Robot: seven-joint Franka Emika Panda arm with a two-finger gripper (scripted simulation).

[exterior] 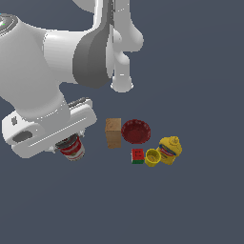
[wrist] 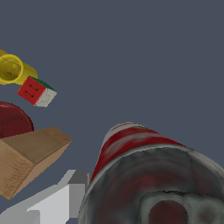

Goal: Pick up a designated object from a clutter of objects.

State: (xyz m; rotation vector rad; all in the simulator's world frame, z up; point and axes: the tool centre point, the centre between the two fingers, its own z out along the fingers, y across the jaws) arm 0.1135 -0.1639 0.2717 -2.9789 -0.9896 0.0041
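Observation:
The red-and-white can (exterior: 74,149) with a dark metal top is at the exterior view's left, apart from the other items and tilted like the hand. My gripper (exterior: 70,144) is right over it, and the white hand hides most of the fingers. In the wrist view the can (wrist: 131,151) fills the lower part, with one grey finger (wrist: 72,194) against its side. The gripper is shut on the can. The clutter lies to the exterior view's right: tan wooden block (exterior: 113,132), dark red bowl (exterior: 136,131), red-green cube (exterior: 137,156), yellow cup (exterior: 152,157), yellow bottle (exterior: 170,149).
The wrist view also shows the wooden block (wrist: 28,159), the bowl's edge (wrist: 13,120), the cube (wrist: 36,91) and the yellow cup (wrist: 11,69). The arm's large white links (exterior: 52,62) hang over the exterior view's upper left. The floor is plain dark grey.

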